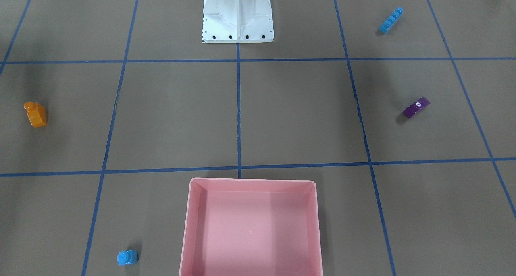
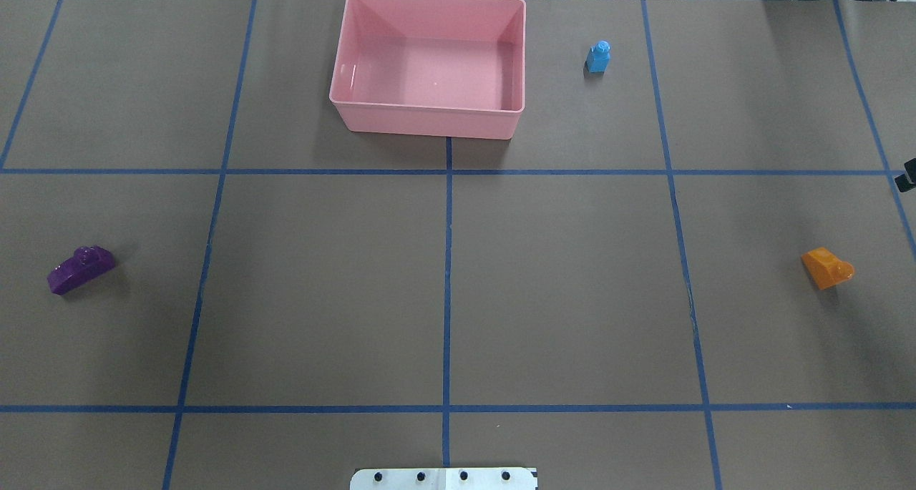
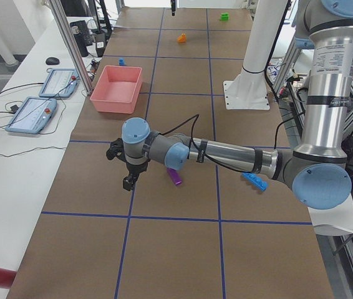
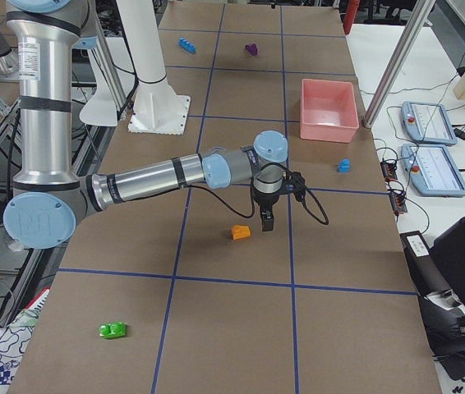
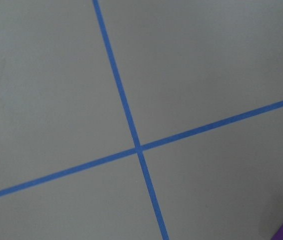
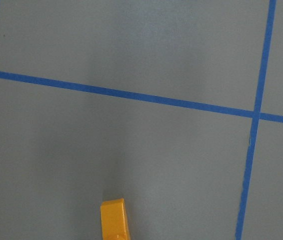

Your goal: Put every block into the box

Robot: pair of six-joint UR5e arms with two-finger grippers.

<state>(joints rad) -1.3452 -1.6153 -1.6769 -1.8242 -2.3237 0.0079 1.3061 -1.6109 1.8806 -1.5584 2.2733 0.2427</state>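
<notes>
Box (image 2: 429, 121) sits apart from my left end effector (image 3: 128, 181) and right end effector (image 4: 267, 221); widths I cannot tell.

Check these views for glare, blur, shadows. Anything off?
Front-facing: small glare spot on the purple block. Overhead: even light, soft shadow along the pink box. Left wrist: soft, purple block clipped at corner. Right wrist: faint shadow band above the orange block, clipped at bottom.

We look down on a brown table covering (image 2: 322, 297) gridded in blue tape (image 2: 447, 261); at nine o'clock in the left-end view, two teach pendants (image 3: 30, 115) lie on a white bench (image 3: 14, 205).
</notes>
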